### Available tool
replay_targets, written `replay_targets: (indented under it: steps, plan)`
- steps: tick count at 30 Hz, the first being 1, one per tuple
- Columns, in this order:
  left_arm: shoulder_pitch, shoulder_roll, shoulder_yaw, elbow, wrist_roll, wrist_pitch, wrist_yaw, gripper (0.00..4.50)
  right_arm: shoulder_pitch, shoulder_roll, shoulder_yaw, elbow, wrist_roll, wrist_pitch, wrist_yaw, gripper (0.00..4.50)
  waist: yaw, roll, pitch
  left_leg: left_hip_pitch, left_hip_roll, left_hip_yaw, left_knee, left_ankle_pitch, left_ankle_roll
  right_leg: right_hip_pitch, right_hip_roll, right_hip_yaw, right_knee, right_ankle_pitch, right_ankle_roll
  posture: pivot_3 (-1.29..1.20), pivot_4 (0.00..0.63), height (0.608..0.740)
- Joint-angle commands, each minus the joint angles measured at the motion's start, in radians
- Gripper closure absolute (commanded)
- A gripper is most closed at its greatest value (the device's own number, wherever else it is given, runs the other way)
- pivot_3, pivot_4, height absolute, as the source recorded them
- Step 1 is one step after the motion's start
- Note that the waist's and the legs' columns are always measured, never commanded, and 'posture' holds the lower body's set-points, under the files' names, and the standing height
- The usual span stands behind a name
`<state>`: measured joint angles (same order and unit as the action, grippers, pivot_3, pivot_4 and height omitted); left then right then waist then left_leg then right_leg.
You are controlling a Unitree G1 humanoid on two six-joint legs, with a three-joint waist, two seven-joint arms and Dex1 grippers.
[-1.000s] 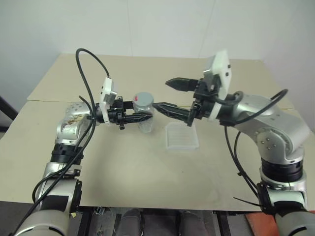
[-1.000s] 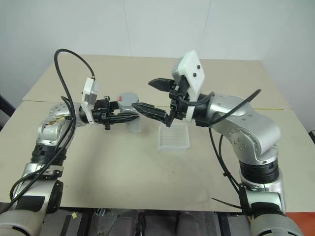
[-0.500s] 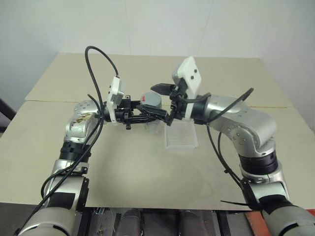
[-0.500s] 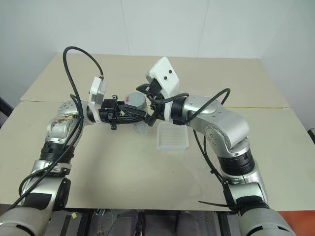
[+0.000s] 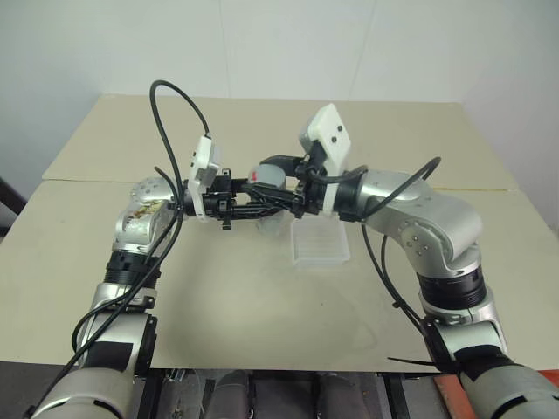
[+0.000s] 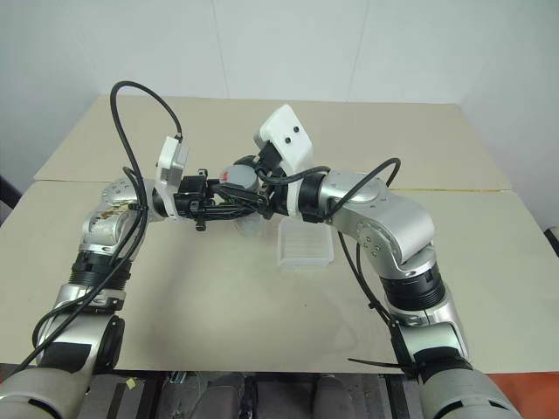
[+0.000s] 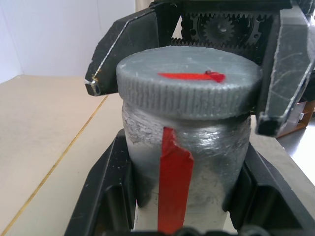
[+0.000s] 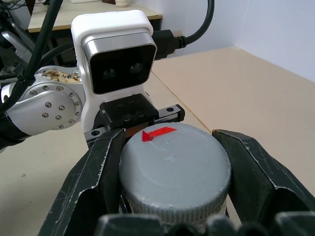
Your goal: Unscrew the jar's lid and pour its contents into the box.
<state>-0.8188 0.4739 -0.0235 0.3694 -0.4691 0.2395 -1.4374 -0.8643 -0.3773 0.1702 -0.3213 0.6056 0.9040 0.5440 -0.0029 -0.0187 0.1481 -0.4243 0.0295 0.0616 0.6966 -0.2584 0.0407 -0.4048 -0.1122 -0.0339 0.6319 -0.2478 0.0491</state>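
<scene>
Both end effectors pinching: left (image 5: 262,206) jar (image 7: 189,157), right (image 5: 278,182) lid (image 8: 174,169), above beige table (image 5: 262,323).

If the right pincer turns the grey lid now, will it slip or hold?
The lid has a ribbed rim, so it probably grips well. It looks stiff. The left pincer clamps the jar, so the jar likely will not spin.

Looking like a robotics lab or test room: sitting in front of bare white walls (image 5: 279,44), a plain beige tabletop (image 5: 262,297) carrying little, with desks and cables (image 8: 29,14) showing behind in the right wrist view.
</scene>
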Motion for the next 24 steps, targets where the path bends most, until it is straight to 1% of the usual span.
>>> replay_targets:
  steps: [1,2,4,7,9,11,15,18,20,21,23,24]
  plan:
    - [-0.007,0.019,-0.006,-0.016,-0.002,-0.032,-0.069,2.54,-0.035,-0.009,-0.049,-0.009,0.038,-0.025,0.071,1.73,-0.001,0.000,0.000,0.000,0.000,0.000,0.000,0.000,0.000,0.000,0.000,0.000,0.000,0.000,0.000,0.00,0.150,0.740]
    - [-0.011,0.022,-0.002,-0.011,-0.012,-0.031,-0.091,2.54,-0.035,-0.012,-0.051,0.002,0.048,-0.041,0.108,1.73,-0.002,0.000,0.000,0.000,0.000,0.000,0.000,0.000,0.000,0.000,0.000,0.000,0.000,0.000,0.000,0.00,0.150,0.740]
    - [-0.022,0.028,0.004,0.001,-0.029,-0.028,-0.140,2.54,-0.028,-0.024,-0.058,0.040,0.076,-0.090,0.233,1.73,-0.002,0.000,0.000,0.000,0.000,0.000,0.000,0.000,0.000,0.000,0.000,0.000,0.000,0.000,0.000,0.00,0.150,0.740]
    - [-0.025,0.054,-0.011,-0.009,-0.075,-0.001,-0.176,2.54,-0.029,-0.044,-0.051,0.136,0.101,-0.184,0.465,1.73,-0.002,0.000,0.000,0.000,0.000,0.000,0.000,0.000,0.000,0.000,0.000,0.000,-0.001,0.000,0.000,0.00,0.150,0.740]
    - [-0.003,0.104,-0.053,-0.046,-0.135,0.009,-0.177,2.54,-0.060,-0.037,-0.039,0.231,0.112,-0.220,0.594,1.73,-0.005,0.000,0.000,0.000,0.000,0.000,0.000,0.000,0.000,0.001,0.000,0.000,0.000,0.000,0.000,0.00,0.150,0.740]
    - [0.024,0.160,-0.093,-0.088,-0.195,0.010,-0.177,2.54,-0.096,-0.035,-0.013,0.330,0.087,-0.279,0.728,1.73,-0.012,0.001,0.000,0.000,0.001,0.000,0.000,0.000,0.000,0.000,0.001,0.001,0.000,0.000,0.000,0.00,0.150,0.740]
    - [0.045,0.226,-0.132,-0.142,-0.257,0.004,-0.177,2.54,-0.151,-0.020,0.014,0.463,0.046,-0.362,0.878,1.73,-0.018,0.001,0.001,0.002,0.002,0.000,-0.001,0.000,0.000,-0.001,0.002,0.003,0.001,0.000,0.000,0.00,0.150,0.740]
    - [0.047,0.242,-0.133,-0.165,-0.280,0.010,-0.177,2.54,-0.173,-0.004,0.024,0.519,0.020,-0.407,0.924,1.73,-0.014,0.001,0.001,0.001,0.002,0.000,0.000,0.000,0.000,-0.001,0.002,0.003,0.001,0.000,0.000,0.00,0.150,0.740]
    - [0.050,0.242,-0.129,-0.170,-0.278,0.009,-0.177,2.54,-0.181,0.010,0.024,0.539,-0.004,-0.426,0.917,1.01,-0.009,0.002,0.001,0.001,0.001,0.001,0.000,0.000,-0.001,-0.001,0.002,0.003,0.001,0.000,0.000,0.00,0.150,0.740]
    - [0.051,0.242,-0.127,-0.171,-0.275,0.009,-0.177,2.54,-0.180,0.016,0.019,0.543,-0.008,-0.432,0.910,0.77,-0.008,0.002,0.001,0.001,0.001,0.001,0.000,0.000,-0.001,-0.001,0.002,0.003,0.001,0.000,0.000,0.00,0.150,0.740]
    - [0.056,0.241,-0.124,-0.168,-0.266,0.008,-0.177,2.54,-0.175,0.020,0.006,0.538,-0.009,-0.427,0.897,0.14,-0.007,0.002,0.002,0.001,0.001,0.001,0.000,0.000,-0.001,-0.001,0.002,0.003,0.001,0.000,0.000,0.00,0.150,0.740]
    - [0.059,0.239,-0.120,-0.165,-0.259,0.010,-0.177,2.54,-0.168,0.019,-0.003,0.529,-0.007,-0.425,0.887,0.06,-0.007,0.002,0.002,0.001,0.001,0.001,0.000,0.001,-0.001,-0.001,0.002,0.003,0.001,0.000,0.000,0.00,0.150,0.740]
